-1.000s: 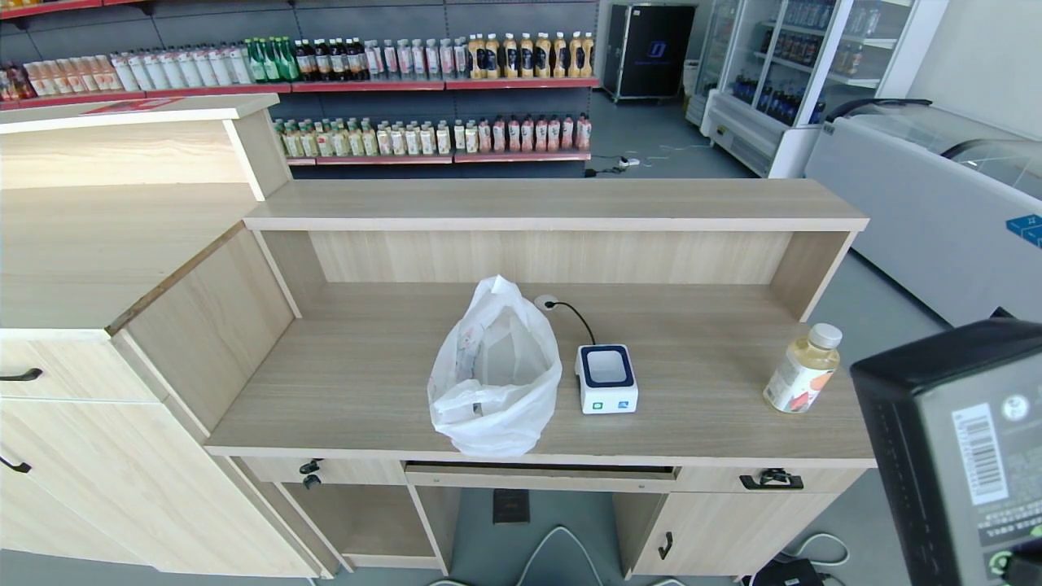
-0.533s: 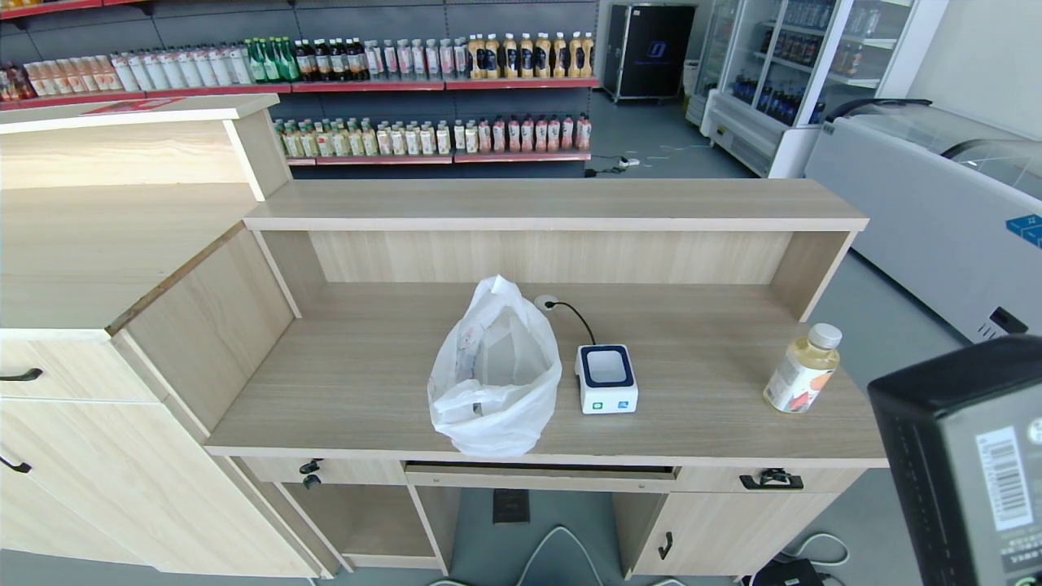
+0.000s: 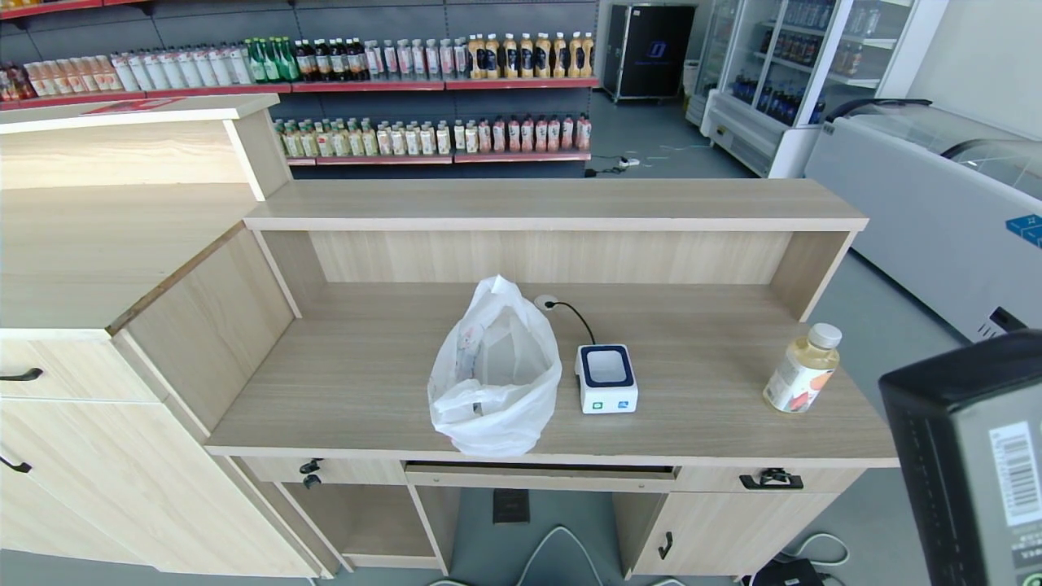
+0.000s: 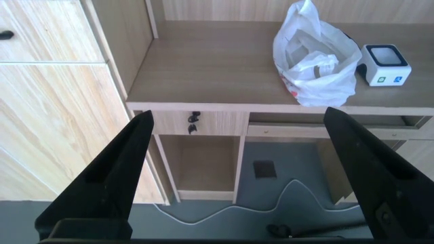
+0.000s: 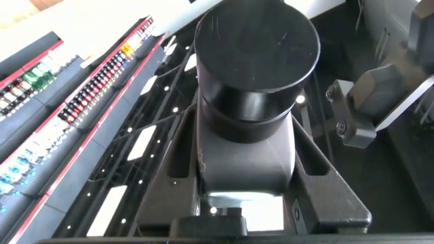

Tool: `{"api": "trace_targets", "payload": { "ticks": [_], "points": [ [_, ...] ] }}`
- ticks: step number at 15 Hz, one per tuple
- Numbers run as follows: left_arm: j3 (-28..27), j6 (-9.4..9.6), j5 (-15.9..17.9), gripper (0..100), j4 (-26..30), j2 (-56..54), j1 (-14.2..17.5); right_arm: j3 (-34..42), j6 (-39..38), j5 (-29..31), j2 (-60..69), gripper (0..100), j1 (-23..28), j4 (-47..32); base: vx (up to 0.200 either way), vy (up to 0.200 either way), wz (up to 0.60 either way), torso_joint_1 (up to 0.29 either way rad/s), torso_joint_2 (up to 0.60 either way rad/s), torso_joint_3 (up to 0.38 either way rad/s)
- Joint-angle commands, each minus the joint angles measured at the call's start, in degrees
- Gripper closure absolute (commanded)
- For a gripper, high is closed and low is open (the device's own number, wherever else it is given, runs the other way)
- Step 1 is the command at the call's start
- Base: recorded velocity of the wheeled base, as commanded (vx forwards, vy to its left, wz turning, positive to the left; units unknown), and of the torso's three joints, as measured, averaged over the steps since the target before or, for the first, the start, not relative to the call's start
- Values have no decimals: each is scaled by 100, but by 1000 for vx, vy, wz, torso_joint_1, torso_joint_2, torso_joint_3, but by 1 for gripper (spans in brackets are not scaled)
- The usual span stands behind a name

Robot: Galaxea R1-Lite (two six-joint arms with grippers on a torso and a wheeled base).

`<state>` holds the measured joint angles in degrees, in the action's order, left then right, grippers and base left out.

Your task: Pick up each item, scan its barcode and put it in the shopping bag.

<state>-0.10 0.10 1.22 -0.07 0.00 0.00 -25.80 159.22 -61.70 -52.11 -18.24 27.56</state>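
A black carton [image 3: 969, 464] with a barcode label is held up at the near right, off the counter's right end. Its round black cap [image 5: 256, 61] points at the ceiling in the right wrist view, where my right gripper [image 5: 247, 183] is shut on the carton's body. The white shopping bag [image 3: 494, 370] stands open in the middle of the counter, with the white barcode scanner [image 3: 606, 378] just right of it. A juice bottle [image 3: 803, 370] stands near the counter's right end. My left gripper [image 4: 244, 176] hangs open above and in front of the counter's left part, with the shopping bag [image 4: 315, 57] and scanner [image 4: 386, 64] beyond it.
The wooden counter [image 3: 350, 382] has a raised back shelf [image 3: 553, 202] and side walls. A taller cabinet [image 3: 106, 244] adjoins on the left. The scanner's cable [image 3: 574, 313] runs to the back. Drawers and handles [image 3: 771, 480] sit below the front edge.
The black carton has shifted to the right and a little lower in the head view. Bag, scanner and bottle have not moved.
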Motion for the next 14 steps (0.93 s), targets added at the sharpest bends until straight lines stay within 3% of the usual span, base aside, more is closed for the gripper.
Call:
{"api": "trace_targets", "payload": {
  "ticks": [1, 3, 5, 7, 9, 11, 12, 13, 14],
  "points": [
    [1, -1, 1, 0, -1, 0, 0, 4, 4, 0, -27, 100, 22, 3, 0, 0, 0, 0, 0, 0],
    [1, -1, 1, 0, -1, 0, 0, -92, -322, 9, -80, 100, 338, 12, 0, 0, 0, 0, 0, 0],
    [1, -1, 1, 0, -1, 0, 0, -180, -1236, 44, -238, 100, 910, 83, 0, 0, 0, 0, 0, 0],
    [1, -1, 1, 0, -1, 0, 0, -497, -3310, 219, -457, 100, 2281, 135, 0, 0, 0, 0, 0, 0],
    [1, -1, 1, 0, -1, 0, 0, -128, -5586, 299, -589, 100, 3546, 118, 0, 0, 0, 0, 0, 0],
    [1, -1, -8, 0, -1, 0, 0, 48, -7300, 492, -624, 100, 4777, 100, 0, 0, 0, 0, 0, 0],
    [1, -1, 1, 0, -1, 0, 0, 66, -7783, 589, -730, 100, 4944, 56, 0, 0, 0, 0, 0, 0],
    [1, -1, 1, 0, -1, 0, 0, 57, -8873, 703, -1038, 100, 5208, -23, 0, 0, 0, 0, 0, 0],
    [1, -1, 1, 0, -1, 9, 0, 57, -9278, 729, -1152, 100, 5454, -32, 0, 0, 0, 0, 0, 0]
  ]
}}
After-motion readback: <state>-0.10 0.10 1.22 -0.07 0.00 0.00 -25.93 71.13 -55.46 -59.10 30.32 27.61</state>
